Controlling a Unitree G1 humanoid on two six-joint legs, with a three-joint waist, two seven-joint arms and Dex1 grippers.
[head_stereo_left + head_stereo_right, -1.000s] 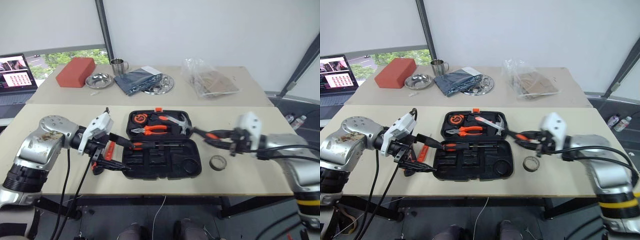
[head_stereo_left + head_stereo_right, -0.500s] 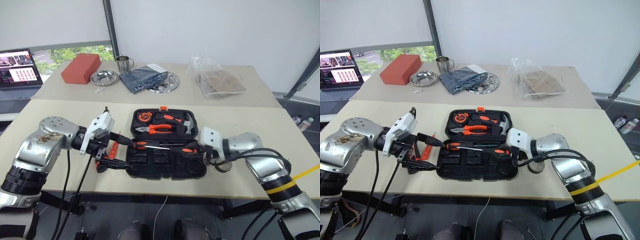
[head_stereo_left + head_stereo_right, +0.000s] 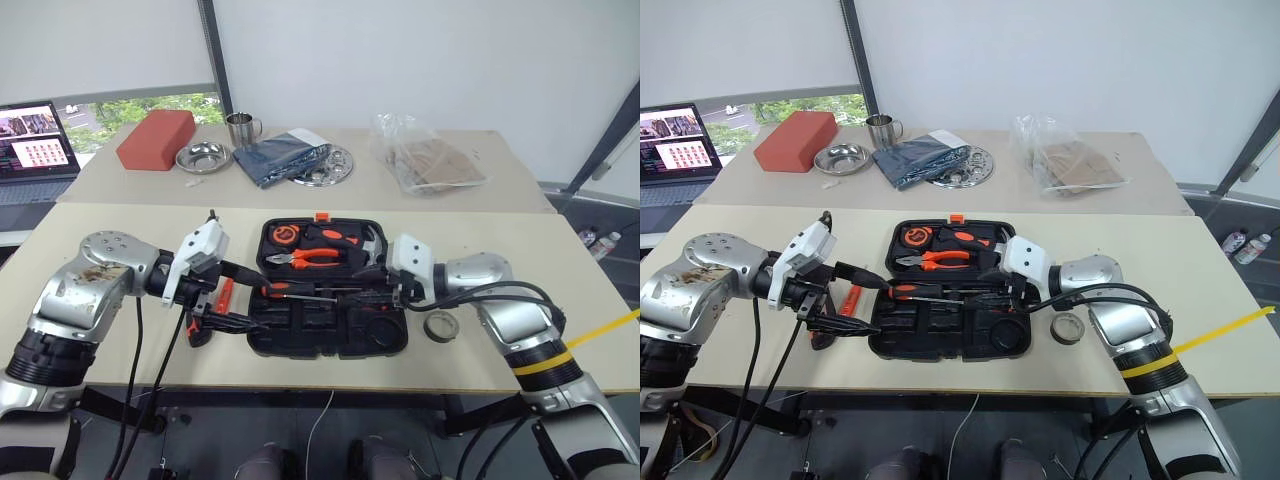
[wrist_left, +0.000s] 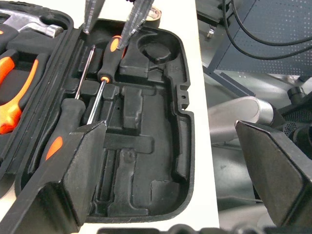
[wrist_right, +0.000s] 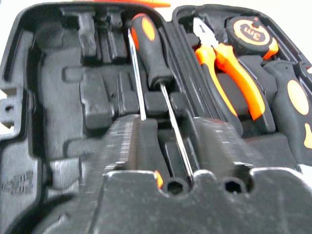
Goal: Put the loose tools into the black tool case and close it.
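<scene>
- Two beige tables set end to end, white wall behind; laptop at far left edge.
- Far table: red-orange box, steel bowl, metal mug, folded dark cloth partly over a steel plate, clear plastic bag to the right.
- Near table centre: black tool case lying open flat, orange latch on its far edge.
- Far half of case holds orange-handled pliers, hammer, tape measure.
- Along the hinge line, two screwdrivers lie w/ shafts side by side: left screwdriver handle toward the left, right screwdriver handle toward the right.
- Near half's moulded slots look bare in the left wrist view.
- Right gripper reaches in from the right over the case's right side, fingers narrowed around the right screwdriver's handle end; can't tell if it truly pinches it or just rests at it.
- Left gripper hovers at the case's left edge, fingers spread wide, grasping nothing.
- Orange slim tool on table just left of case, under the left gripper.
- Orange-black utility knife near it, closer to the table's near edge, partly hidden.
- Small dark tape roll on table just right of case, beside the right arm.
</scene>
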